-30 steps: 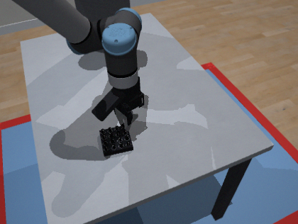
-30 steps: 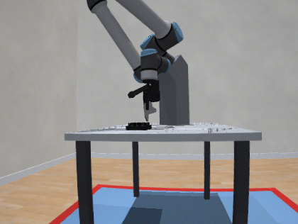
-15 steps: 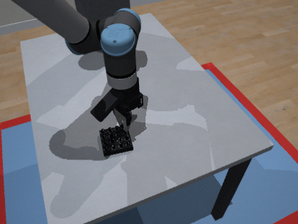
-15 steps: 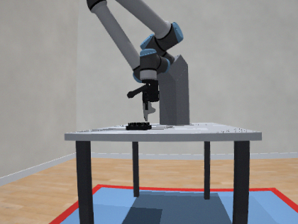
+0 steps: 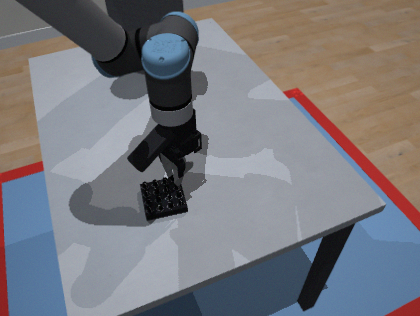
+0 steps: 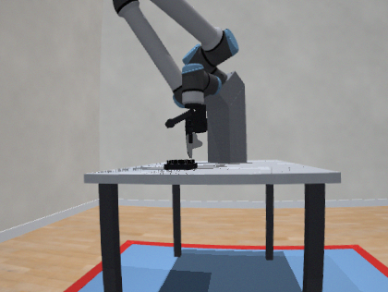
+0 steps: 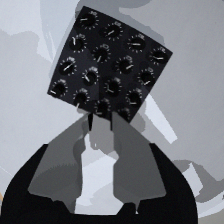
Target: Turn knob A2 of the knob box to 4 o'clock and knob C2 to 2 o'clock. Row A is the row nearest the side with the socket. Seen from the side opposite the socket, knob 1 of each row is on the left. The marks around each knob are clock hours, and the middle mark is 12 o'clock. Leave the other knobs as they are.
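Observation:
The knob box (image 5: 164, 200) is a flat black square lying on the grey table; it also shows in the exterior view (image 6: 180, 164) and in the wrist view (image 7: 111, 65). It carries several rows of small black knobs with white pointer marks. I cannot make out the socket side. My gripper (image 5: 175, 172) points straight down over the box's far edge, its fingertips (image 6: 189, 154) a little above the box top. In the wrist view the fingertips are either side of a knob in the row nearest the camera. The fingers are nearly closed, with only a narrow gap, and hold nothing.
The table (image 5: 200, 165) holds only the box. The robot's grey base pedestal (image 6: 226, 120) stands at the back of the table behind the box. The table edges are well away from the box on every side.

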Robot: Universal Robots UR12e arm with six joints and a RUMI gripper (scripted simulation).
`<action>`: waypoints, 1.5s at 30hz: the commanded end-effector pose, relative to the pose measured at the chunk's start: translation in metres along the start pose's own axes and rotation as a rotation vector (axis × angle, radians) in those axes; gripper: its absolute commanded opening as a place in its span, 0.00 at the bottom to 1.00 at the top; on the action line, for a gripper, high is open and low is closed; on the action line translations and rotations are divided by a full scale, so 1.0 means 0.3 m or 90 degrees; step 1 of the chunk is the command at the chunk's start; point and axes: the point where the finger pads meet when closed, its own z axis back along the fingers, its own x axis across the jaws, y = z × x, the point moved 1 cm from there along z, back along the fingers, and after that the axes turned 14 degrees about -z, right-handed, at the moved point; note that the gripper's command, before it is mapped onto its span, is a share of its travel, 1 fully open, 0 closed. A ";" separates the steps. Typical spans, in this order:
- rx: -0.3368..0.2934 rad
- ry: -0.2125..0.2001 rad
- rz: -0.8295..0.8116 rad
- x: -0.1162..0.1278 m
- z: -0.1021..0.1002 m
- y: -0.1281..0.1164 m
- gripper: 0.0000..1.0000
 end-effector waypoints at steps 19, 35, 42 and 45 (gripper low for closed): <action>0.000 0.000 0.000 -0.001 0.002 0.000 0.11; 0.000 0.000 0.000 -0.001 -0.021 0.000 0.11; 0.000 0.000 0.000 -0.001 -0.039 0.000 0.11; 0.000 0.000 0.000 -0.001 -0.043 0.000 0.11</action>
